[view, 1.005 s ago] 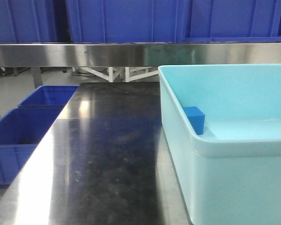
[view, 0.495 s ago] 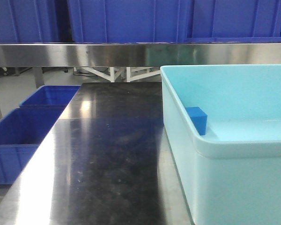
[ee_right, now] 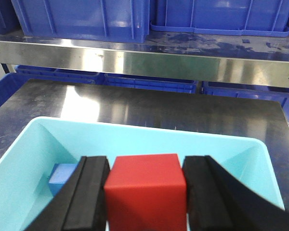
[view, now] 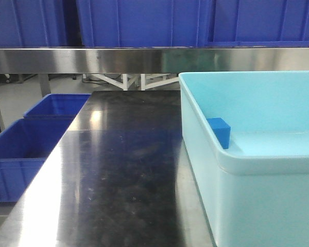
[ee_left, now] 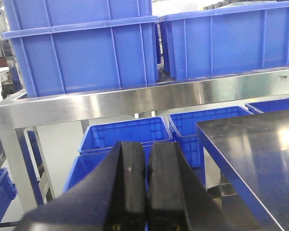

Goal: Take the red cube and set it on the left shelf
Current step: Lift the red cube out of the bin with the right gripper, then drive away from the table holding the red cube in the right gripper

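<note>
Grasp: my right gripper [ee_right: 145,198] pinches the red cube [ee_right: 145,190] on two opposite faces above the tub [ee_right: 149,137], clear of the blue cube [ee_right: 62,175] in its corner, ready, I judge, for the shelf [ee_left: 135,98]; my left gripper [ee_left: 146,183], pressed together and empty, idles beside the table [ee_left: 260,144].

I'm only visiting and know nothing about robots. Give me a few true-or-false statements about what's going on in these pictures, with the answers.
1. The right end effector grips the red cube between its fingers. True.
2. The blue cube lies outside the light blue tub. False: it sits inside the tub, against its wall.
3. The left end effector is wide open. False: its fingers are shut together with nothing between them.
4. Several blue crates stand on the steel shelf. True.
</note>
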Motion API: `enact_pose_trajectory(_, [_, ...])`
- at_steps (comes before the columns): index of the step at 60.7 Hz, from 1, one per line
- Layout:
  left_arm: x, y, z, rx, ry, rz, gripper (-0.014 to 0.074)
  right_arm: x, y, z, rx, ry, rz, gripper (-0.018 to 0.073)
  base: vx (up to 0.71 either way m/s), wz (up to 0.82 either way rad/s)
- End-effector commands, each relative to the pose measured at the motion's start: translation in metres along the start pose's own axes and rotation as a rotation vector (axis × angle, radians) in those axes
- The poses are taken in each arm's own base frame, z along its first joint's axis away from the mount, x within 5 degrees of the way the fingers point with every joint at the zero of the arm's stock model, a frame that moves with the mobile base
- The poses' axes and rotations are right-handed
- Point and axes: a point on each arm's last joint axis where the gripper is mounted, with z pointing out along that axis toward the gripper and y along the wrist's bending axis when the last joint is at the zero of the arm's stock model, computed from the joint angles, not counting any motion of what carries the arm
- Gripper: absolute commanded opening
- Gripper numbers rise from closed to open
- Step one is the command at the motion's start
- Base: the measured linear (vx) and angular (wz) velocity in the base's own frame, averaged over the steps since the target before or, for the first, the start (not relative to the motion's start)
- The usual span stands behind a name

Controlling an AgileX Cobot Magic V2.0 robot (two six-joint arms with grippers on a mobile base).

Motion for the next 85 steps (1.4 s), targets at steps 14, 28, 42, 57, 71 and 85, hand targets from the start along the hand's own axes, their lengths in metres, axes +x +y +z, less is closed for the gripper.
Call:
enact_pose_trajectory(14, [0.0004, 0.0001, 0.0009, -0.004, -0.053, -0.002, 0.0106, -0.0179, 0.0022, -0.0044, -0.022, -0.123, -0.021, 0.0057, -0.01, 0.03])
enact_pose_trajectory(28, [0.0004, 0.0001, 0.0009, -0.004, -0.053, -0.002, 0.0106, -0.0179, 0.0022, -0.0044, -0.022, -0.123, -0.021, 0.0057, -0.05, -0.02])
enact_pose_trajectory(42, [0.0004, 0.0001, 0.0009, -0.004, -0.053, -0.002, 0.0106, -0.0179, 0.0022, -0.0044, -0.022, -0.123, -0.021, 0.0057, -0.08, 0.11])
enact_pose_trajectory(57, [0.0004, 0.0001, 0.0009, -0.004, -0.053, -0.002, 0.0106, -0.0179, 0.0022, -0.0044, -0.022, -0.123, -0.021, 0.0057, -0.08, 0.36])
enact_pose_trajectory(71, [0.0004, 0.0001, 0.0009, -0.004, -0.053, -0.002, 0.0106, -0.0179, 0.0022, -0.0044, -0.022, -0.123, -0.021, 0.0057, -0.12, 0.43])
enact_pose_trajectory(85, [0.0004, 0.0001, 0.0009, -0.004, -0.053, -0.002, 0.0106, -0.0179, 0.0022, -0.0044, -0.022, -0.123, -0.021, 0.0057, -0.13, 0.49])
